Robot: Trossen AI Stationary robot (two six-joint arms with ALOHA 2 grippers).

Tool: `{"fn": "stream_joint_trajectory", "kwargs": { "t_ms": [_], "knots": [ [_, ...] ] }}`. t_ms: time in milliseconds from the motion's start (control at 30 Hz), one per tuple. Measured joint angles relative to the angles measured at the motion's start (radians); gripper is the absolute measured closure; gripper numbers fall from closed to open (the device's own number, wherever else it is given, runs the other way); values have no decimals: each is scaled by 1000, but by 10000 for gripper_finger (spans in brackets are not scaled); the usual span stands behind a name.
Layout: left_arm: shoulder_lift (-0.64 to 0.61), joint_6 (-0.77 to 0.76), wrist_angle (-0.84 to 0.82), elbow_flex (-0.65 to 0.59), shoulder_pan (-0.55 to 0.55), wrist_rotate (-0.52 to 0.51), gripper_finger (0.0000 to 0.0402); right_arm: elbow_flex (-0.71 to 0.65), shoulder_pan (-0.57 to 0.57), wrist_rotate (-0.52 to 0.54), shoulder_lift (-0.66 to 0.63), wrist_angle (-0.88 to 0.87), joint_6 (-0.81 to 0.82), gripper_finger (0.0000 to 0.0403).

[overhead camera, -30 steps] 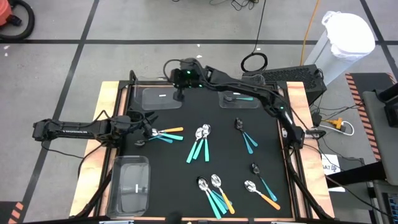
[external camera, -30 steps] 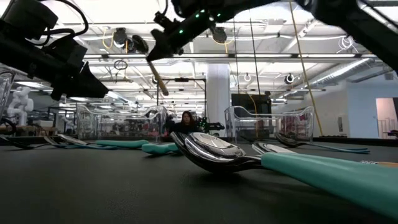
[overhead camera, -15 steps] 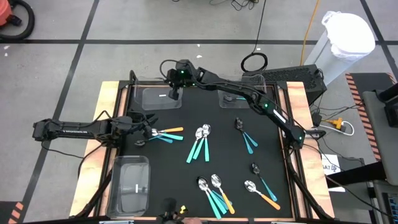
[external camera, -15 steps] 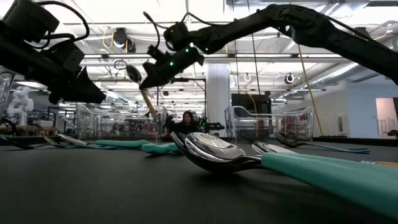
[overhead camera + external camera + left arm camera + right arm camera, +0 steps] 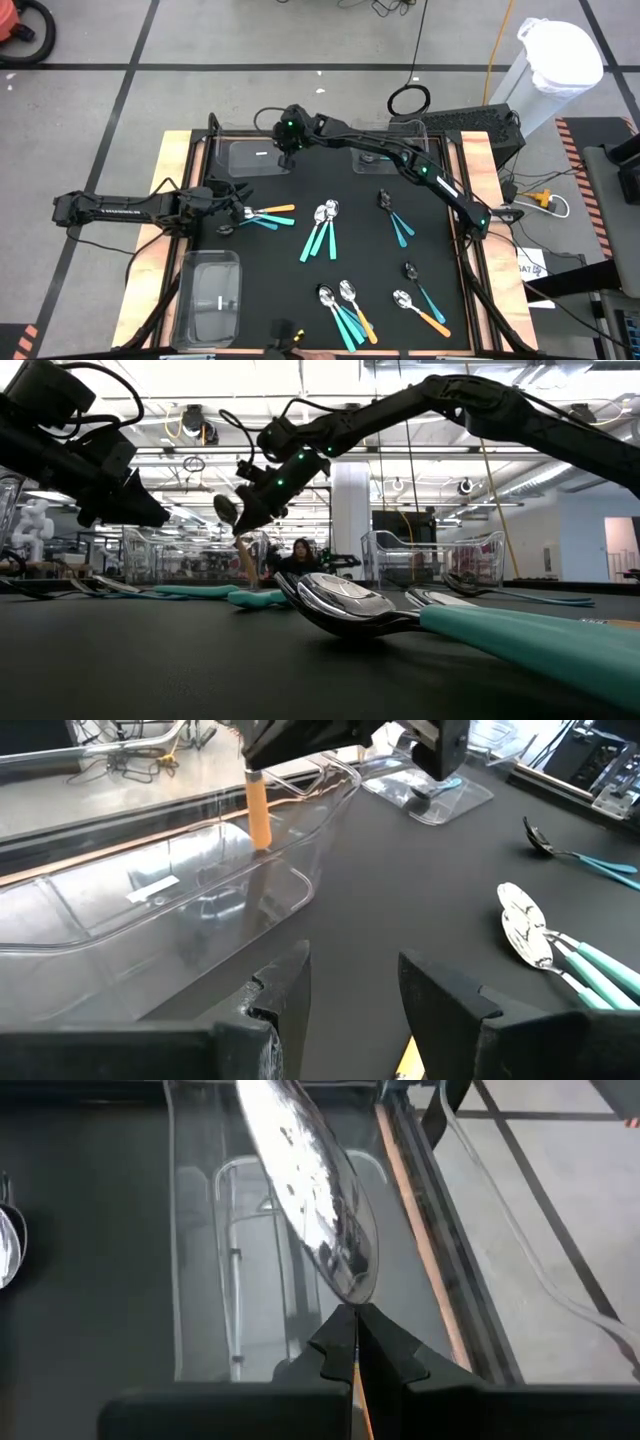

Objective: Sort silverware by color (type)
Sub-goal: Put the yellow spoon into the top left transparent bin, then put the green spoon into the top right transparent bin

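My right gripper (image 5: 286,148) hangs over the clear bin (image 5: 250,156) at the table's far left, shut on an orange-handled spoon (image 5: 238,530). The spoon's metal bowl (image 5: 310,1200) sticks out past the fingers. Its orange handle (image 5: 258,810) hangs down into the bin. My left gripper (image 5: 352,990) waits open at the table's left, beside a small bunch of teal and orange spoons (image 5: 268,214). More teal, blue and orange spoons lie flat in groups on the black mat (image 5: 322,234) (image 5: 345,308). My right gripper pinches the spoon between its two fingers at the top of the orange handle (image 5: 356,1370), just behind the bowl's neck. The fingers slant down from the table's right side. The spoon is lifted clear, bowl up and handle hanging below the fingers inside the bin's walls.
A second clear bin (image 5: 386,160) at the far right holds a teal spoon. A third bin (image 5: 210,298) stands at the near left. Loose spoons lie at the right (image 5: 396,218) and near right (image 5: 422,306). Wooden borders edge the mat.
My right gripper has come down over the far-left bin, tipping further downward, and carried the orange-handled spoon with it. The spoon's handle now reaches down between the bin's walls. The gripper stays shut on it.
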Motion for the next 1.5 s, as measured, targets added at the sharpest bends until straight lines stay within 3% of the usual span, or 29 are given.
{"fn": "stream_joint_trajectory", "kwargs": {
  "t_ms": [600, 800, 1167, 1400, 1500],
  "knots": [
    [0, 1, -4, 0, 0, 0, 249, -1, 0, 163, -82, -228, 19, 403],
    [0, 0, -3, 0, 0, 0, 249, -2, 0, 155, -93, -289, 37, 403],
    [0, -1, -3, 0, 0, 0, 249, -2, 3, 148, -98, -243, 103, 394],
    [0, -1, -2, 1, 0, 30, 249, -2, 7, -32, -122, -383, 124, 349],
    [7, -17, 1, 25, 0, 77, 249, 0, 18, -62, -123, -462, 123, 328]
  ]
}}
